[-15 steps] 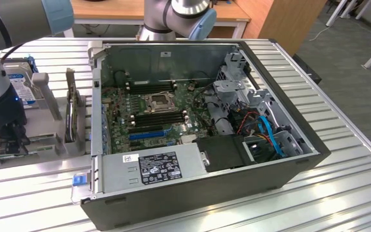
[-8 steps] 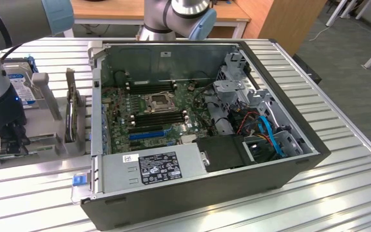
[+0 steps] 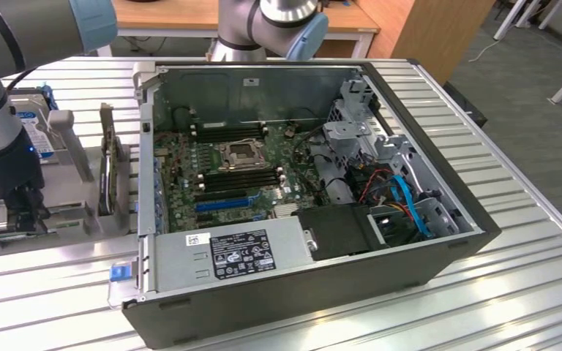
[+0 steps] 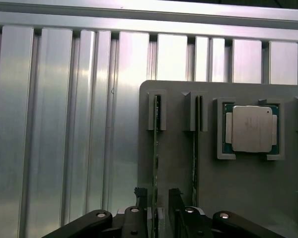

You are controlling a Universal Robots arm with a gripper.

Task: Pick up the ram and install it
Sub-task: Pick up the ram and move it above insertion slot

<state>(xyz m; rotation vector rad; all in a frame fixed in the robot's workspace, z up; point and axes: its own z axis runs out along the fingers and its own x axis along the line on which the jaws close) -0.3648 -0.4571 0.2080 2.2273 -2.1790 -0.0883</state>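
Ram [image 4: 156, 148]: standing on edge in a slot of the grey holder [image 4: 178, 163], on the desk [image 4: 64, 148], at the exterior view's left of the computer case [image 3: 359, 292]. Hand [image 4: 158, 210]: open, fingers [image 4: 141, 206] straddling the ram, gaps either side.

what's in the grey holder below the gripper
The grey holder holds the ram on edge in one slot, straddled by the open gripper, a second thin board in the next slot, and a CPU chip lying flat. The gripper covers the boards' near ends.
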